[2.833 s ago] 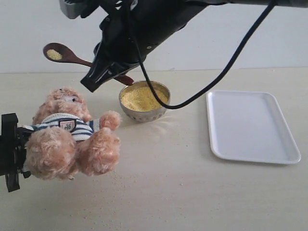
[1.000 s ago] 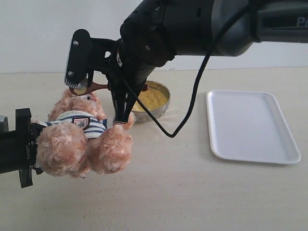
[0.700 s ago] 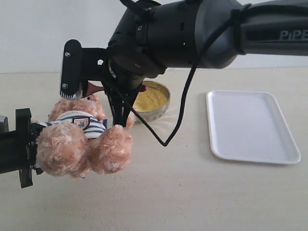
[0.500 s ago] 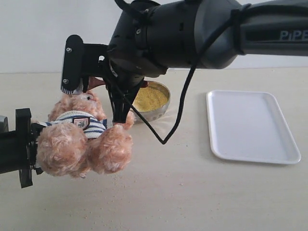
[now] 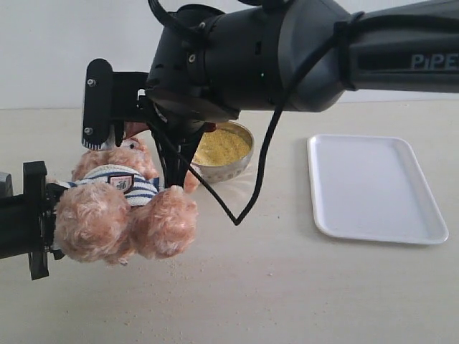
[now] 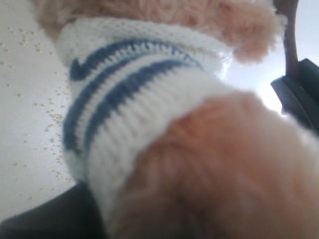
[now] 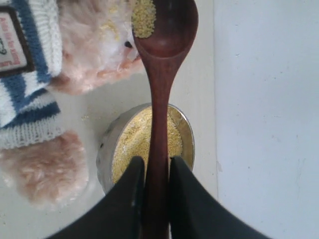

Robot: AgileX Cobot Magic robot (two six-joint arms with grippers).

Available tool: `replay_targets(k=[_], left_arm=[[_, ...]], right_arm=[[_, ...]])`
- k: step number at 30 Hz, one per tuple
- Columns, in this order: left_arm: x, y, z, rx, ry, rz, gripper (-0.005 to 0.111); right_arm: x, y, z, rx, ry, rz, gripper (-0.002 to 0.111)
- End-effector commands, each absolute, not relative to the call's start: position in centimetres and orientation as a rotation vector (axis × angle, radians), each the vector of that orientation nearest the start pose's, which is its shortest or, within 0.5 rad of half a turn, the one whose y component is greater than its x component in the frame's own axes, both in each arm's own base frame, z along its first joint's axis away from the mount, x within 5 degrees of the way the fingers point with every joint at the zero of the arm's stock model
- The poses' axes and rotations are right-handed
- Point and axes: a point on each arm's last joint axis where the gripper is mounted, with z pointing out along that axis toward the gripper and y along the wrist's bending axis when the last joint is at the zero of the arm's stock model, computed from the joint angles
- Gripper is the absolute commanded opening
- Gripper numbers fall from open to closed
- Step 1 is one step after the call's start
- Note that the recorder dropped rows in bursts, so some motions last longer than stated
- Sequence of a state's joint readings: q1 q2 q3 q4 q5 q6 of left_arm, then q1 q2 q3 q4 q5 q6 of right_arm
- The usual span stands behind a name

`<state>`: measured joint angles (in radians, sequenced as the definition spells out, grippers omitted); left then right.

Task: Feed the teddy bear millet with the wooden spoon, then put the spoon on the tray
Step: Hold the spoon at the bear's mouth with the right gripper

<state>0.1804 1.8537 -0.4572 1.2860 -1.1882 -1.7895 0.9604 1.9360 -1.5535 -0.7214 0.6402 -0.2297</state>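
The teddy bear (image 5: 122, 208) in its striped shirt lies propped at the left, and my left gripper (image 5: 39, 222) is shut on its side. In the left wrist view the bear (image 6: 164, 99) fills the frame. My right gripper (image 5: 122, 130) hangs over the bear's head, shut on the wooden spoon (image 7: 162, 74); its jaws (image 7: 155, 167) pinch the handle. A little millet (image 7: 143, 17) sits in the spoon's bowl, right at the bear's face (image 7: 104, 35). Only a sliver of the spoon (image 5: 136, 130) shows from outside. The steel bowl of millet (image 5: 224, 147) stands behind the bear. The white tray (image 5: 373, 186) lies bare at the right.
Stray grains are scattered on the table (image 5: 251, 287) in front of the bear. The right arm's bulky black body and cable (image 5: 244, 57) span the scene above the bowl. The bowl (image 7: 134, 144) lies directly under the spoon handle.
The right gripper has brought the spoon down from high beside the bowl to the bear's head and edged slightly left. The left gripper shifted the bear a little to the right.
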Motion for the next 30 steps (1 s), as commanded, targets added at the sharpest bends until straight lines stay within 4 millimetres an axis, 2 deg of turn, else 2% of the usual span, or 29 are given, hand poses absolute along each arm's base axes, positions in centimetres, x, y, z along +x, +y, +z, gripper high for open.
replay_targets(k=[1, 10, 12, 20, 30], left_arm=[[24.55, -3.97, 12.57, -0.55, 2.173, -1.647, 0.005], [24.55, -3.97, 12.57, -0.546, 2.173, -1.645, 0.005], [24.55, -3.97, 12.57, -0.546, 2.173, -1.645, 0.005], [24.59, -3.95, 12.58, -0.55, 2.169, -1.644, 0.005], [24.61, -3.94, 12.59, -0.553, 2.166, -1.644, 0.005]], right_arm=[[28.06, 33.93, 26.34, -1.702, 1.608, -0.458, 0.0], [27.85, 34.31, 26.46, -1.671, 1.606, -0.423, 0.0], [27.79, 34.66, 26.7, -1.62, 1.611, -0.359, 0.0], [27.33, 34.7, 26.39, -1.718, 1.553, -0.488, 0.0], [27.48, 34.87, 26.08, -1.656, 1.599, -0.459, 0.0]])
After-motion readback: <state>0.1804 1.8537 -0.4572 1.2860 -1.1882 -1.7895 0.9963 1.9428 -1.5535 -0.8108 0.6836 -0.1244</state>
